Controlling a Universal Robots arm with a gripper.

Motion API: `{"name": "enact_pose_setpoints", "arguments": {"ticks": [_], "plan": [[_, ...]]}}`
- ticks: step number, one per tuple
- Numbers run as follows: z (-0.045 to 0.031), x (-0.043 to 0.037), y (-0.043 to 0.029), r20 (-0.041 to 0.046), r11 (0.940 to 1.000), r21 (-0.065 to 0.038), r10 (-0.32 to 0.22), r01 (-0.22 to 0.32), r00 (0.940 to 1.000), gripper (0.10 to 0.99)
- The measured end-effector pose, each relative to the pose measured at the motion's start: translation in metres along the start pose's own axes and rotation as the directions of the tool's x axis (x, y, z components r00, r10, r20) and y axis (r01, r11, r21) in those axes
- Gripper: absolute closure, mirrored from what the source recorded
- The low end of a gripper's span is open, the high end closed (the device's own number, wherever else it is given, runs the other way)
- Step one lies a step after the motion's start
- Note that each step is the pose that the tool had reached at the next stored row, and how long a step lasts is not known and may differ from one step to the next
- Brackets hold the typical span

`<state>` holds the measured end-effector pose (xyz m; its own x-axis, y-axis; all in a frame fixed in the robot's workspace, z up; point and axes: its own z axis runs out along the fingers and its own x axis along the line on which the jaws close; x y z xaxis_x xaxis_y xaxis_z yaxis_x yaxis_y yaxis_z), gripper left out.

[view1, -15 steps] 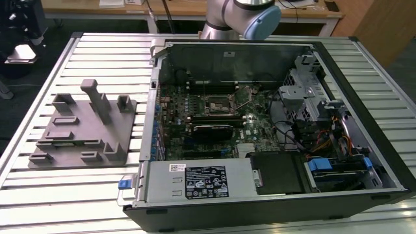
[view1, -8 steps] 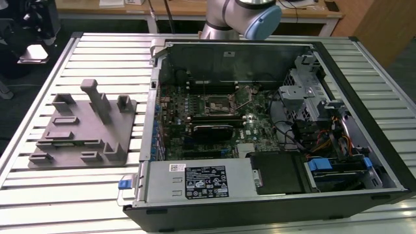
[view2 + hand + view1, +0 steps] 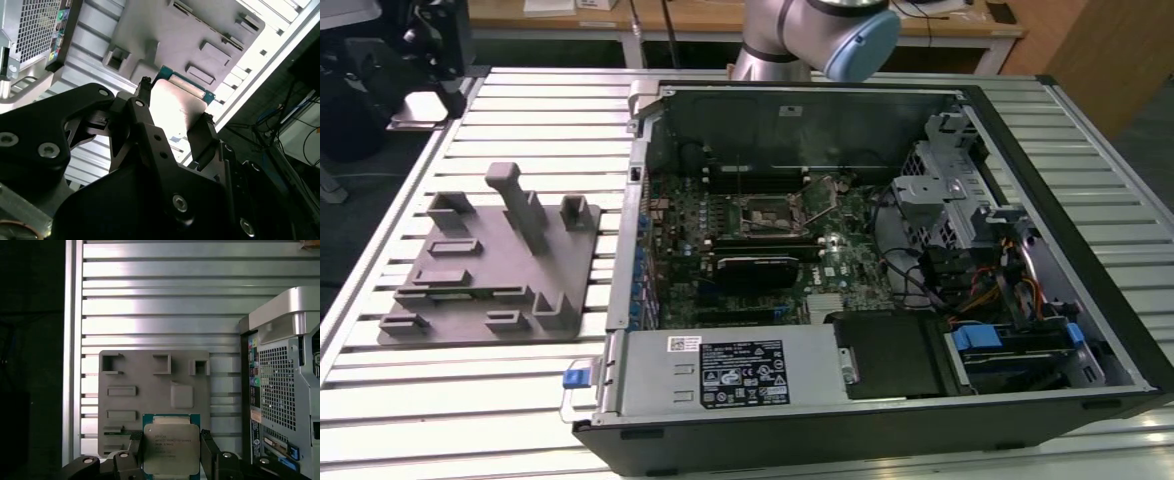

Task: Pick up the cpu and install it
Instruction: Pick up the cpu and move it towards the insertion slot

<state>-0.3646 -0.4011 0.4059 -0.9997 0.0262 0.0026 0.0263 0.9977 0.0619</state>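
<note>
Black fingers [image 3: 207, 446] grip the cpu [image 3: 171, 449] by two opposite edges, grey fixture [image 3: 145, 375] beyond it.

Bright, even light is cast from overhead. A pale sheen is thrown off the ribbed silvery metal worktop [image 3: 494, 400], with white glare bands on several slats in the first wrist view. The open black computer case [image 3: 854, 445] is shaded inside. In the second wrist view the square silvery-topped cpu [image 3: 175, 107] is washed out by glare.
</note>
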Motion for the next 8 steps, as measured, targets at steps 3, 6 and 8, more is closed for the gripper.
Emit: {"name": "enact_pose_setpoints", "arguments": {"ticks": [3,6,8], "plan": [[-0.0001,-0.0079,0.0002,-0.0004,1.0,0.0,0.0,0.0,1.0,0.545],[0.0,-0.0161,0.0004,-0.0005,1.0,0.0,0.0,0.0,1.0,0.545],[0.0,-0.0213,0.0005,-0.0008,1.0,0.0,0.0,0.0,1.0,0.545]]}}
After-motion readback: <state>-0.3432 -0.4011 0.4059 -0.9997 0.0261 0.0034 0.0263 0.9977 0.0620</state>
